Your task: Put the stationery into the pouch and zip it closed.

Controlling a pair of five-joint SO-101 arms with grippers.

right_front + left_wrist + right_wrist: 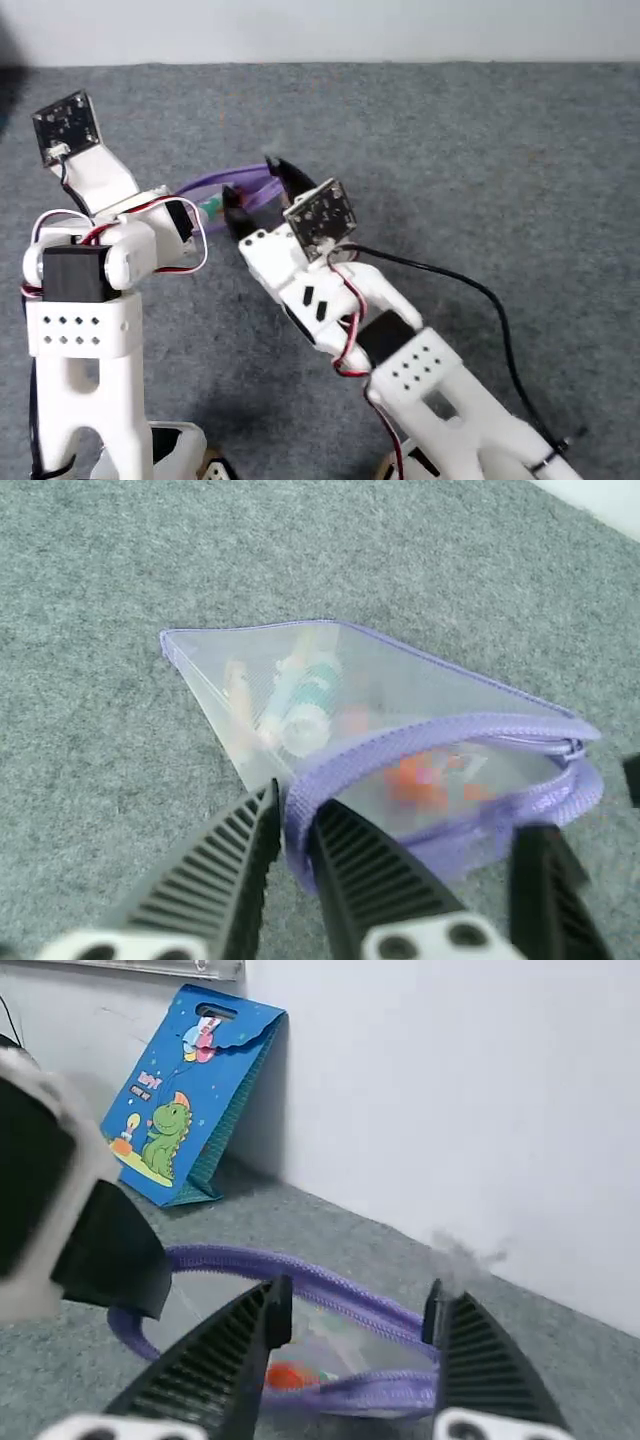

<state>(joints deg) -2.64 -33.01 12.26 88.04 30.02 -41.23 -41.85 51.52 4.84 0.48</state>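
A clear pouch (420,695) with purple zip trim is held up above the grey carpet, its mouth gaping. Inside it are a green-and-white tube (300,705) and orange pieces (425,775). My left gripper (290,818) is shut on the purple rim at one end of the mouth. In the high view the pouch (235,185) sits between both arms, with the left gripper (205,212) at its near-left end. My right gripper (355,1325) is open, its fingers (262,1325) straddling the purple rim of the pouch (330,1285) at the other end. The right gripper (256,190) hangs over the pouch.
Grey carpet (480,160) covers the table, with free room to the right and far side. A white wall (320,30) runs along the back. A blue dinosaur gift bag (190,1095) leans against the wall beyond the pouch.
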